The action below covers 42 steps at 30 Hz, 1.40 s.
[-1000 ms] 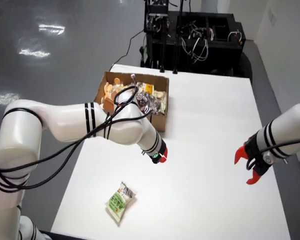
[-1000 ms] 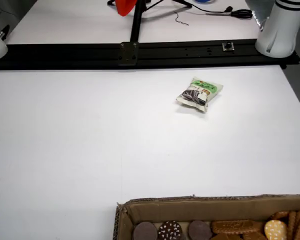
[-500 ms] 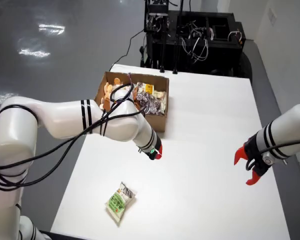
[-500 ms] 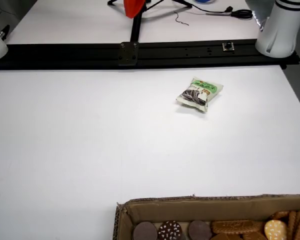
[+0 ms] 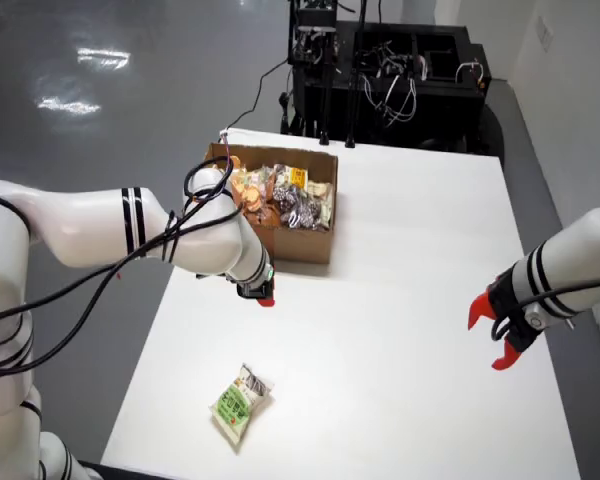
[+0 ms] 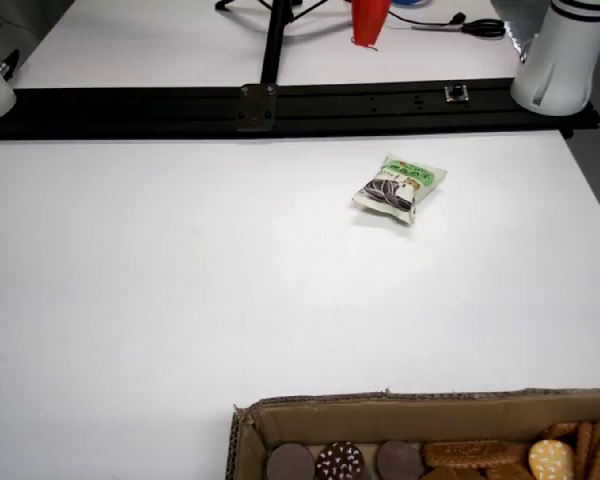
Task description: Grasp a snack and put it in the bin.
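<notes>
A green and white snack packet (image 5: 241,402) lies flat near the table's front left corner in the view from above; the low view from the box side shows the packet (image 6: 400,187) alone on the white top. My gripper (image 5: 266,298), with red tips, hangs over the table's left part between the packet and the cardboard box (image 5: 305,245). Nothing shows in it. Only a red tip of the gripper shows at the top of the low view, and its jaws cannot be made out. The box (image 6: 380,408) holds several snacks and cookies.
A second arm with an open red gripper (image 5: 500,335) stands still at the table's right edge. Black equipment racks (image 5: 390,70) stand behind the table. A black rail (image 6: 280,105) runs along the far edge in the low view.
My gripper has swung left and slightly back, from the table's middle near the box's front corner to the table's left part. The packet and the second arm have not moved.
</notes>
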{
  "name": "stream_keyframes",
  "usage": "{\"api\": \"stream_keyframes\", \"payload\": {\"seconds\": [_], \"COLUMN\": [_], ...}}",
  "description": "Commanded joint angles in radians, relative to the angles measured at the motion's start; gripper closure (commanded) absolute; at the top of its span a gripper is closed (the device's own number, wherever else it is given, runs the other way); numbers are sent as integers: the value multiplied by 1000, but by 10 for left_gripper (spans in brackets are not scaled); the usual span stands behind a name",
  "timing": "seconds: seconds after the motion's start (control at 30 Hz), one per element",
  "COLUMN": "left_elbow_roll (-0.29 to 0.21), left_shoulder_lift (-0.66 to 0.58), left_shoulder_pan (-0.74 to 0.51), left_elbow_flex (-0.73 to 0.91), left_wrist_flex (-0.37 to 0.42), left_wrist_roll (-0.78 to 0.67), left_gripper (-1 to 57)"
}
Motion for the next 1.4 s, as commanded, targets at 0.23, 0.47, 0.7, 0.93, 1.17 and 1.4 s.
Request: {"api": "stream_keyframes", "payload": {"seconds": [0.23,0.47,0.7,0.93,1.17,1.4], "left_elbow_roll": [10,8,-30,-80,-93,-109], "left_shoulder_lift": [-5,1,39,111,157,216], "left_shoulder_pan": [1,-15,-22,-10,22,54], "left_elbow_flex": [37,58,66,66,64,45], "left_wrist_flex": [112,183,219,226,227,228], "left_wrist_roll": [-291,-366,-366,-366,-366,-366], "left_gripper": [269,148,100,61,13,1]}}
